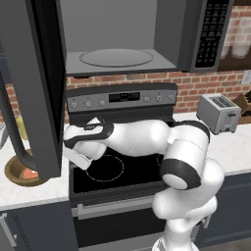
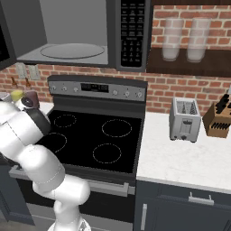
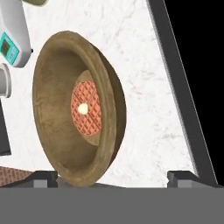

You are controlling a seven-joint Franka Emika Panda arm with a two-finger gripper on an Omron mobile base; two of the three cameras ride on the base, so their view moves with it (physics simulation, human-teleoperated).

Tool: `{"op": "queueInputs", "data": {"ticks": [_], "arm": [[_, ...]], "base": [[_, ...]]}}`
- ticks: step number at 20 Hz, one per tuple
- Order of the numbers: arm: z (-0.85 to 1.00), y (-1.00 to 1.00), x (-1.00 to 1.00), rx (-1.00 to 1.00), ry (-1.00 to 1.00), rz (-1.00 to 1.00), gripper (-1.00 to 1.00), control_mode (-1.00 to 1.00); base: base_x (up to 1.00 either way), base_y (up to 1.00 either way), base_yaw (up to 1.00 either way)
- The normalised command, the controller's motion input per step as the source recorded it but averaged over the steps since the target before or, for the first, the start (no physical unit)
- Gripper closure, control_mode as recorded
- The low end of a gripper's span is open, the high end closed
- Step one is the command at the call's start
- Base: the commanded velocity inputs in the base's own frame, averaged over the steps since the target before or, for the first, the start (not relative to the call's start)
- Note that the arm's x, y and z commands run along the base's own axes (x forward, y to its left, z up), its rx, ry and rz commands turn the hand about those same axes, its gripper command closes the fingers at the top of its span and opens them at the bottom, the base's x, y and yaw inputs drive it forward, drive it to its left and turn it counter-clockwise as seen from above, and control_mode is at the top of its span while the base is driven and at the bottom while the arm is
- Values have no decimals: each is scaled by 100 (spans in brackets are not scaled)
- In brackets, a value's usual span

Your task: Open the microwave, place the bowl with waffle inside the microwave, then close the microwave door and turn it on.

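A: The bowl [image 3: 52,109] reads as matt brown wood, faintly mottled; the waffle [image 3: 86,108] inside shows a rough grid texture.

B: Noted. The counter [image 3: 144,109] looks like white marbled stone, smooth. The microwave door [image 1: 37,88] is dark grey, satin (its handle [image 1: 12,132] glossier).

A: The turntable [image 1: 116,57] looks like clear glass. The toaster [image 1: 218,113] appears brushed metal; the stove [image 2: 94,137] top is glossy black.

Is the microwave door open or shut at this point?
Open: the microwave door stands swung out leftward, exposing the microwave cavity and its bare turntable.
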Motion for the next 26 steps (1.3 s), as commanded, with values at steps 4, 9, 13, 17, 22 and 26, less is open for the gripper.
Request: {"op": "queueInputs", "data": {"ticks": [4, 9, 13, 17, 22, 26], "arm": [[-36, 6, 29, 0, 0, 0, -100, -100], [-27, 17, 18, 0, 0, 0, -100, -100], [-19, 22, 1, 0, 0, 0, -100, -100], [-17, 25, 3, 0, 0, 0, -100, -100], [-14, 20, 8, 0, 0, 0, -100, -100], [-24, 21, 11, -2, 0, 0, -100, -100]], "base": [[0, 0, 0], [0, 0, 0], [0, 0, 0], [0, 0, 0], [0, 0, 0], [0, 0, 0]]}}
